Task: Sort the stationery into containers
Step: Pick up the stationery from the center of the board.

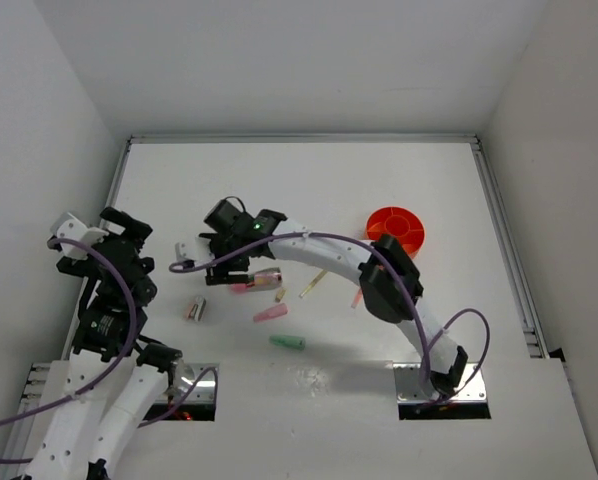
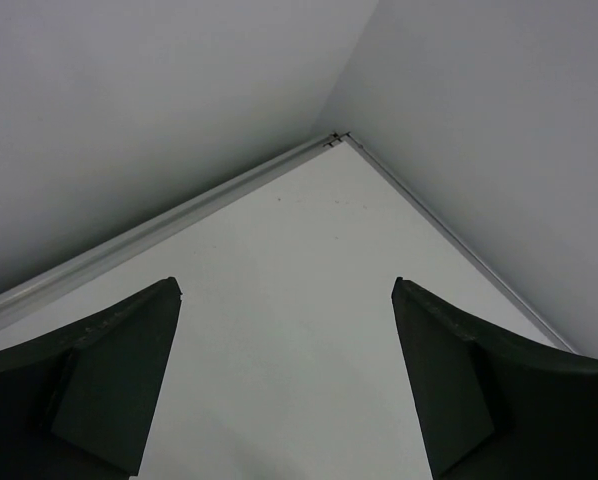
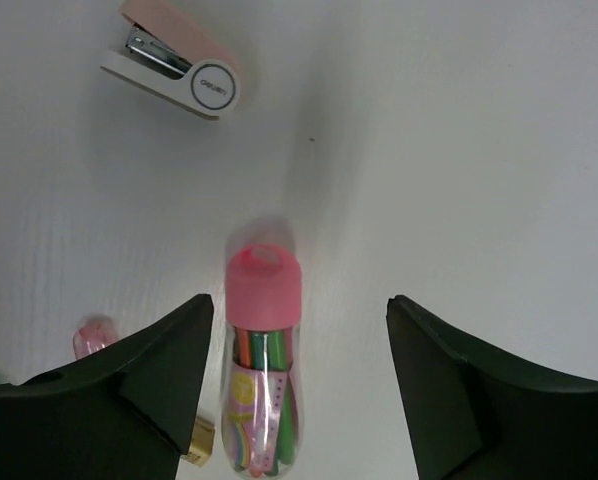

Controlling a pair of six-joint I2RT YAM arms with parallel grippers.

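Left end effector [image 2: 287,287] hangs wide and empty above the bench [image 2: 279,230] at the left. Right end effector [image 3: 299,300] straddles the pink-capped clear tube [image 3: 262,360], jaws apart, not gripping. The tube lies off-centre, so closing could roll or skew it. Orange cup [image 1: 374,222] stands far right.

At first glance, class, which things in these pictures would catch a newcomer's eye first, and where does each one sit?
The bright orange cup stands out first, towards the far right of the white table. Next is the right gripper, left of the table's middle, with its jaws open on either side of a pink-capped clear tube. A small pink stapler lies to the left of the tube.
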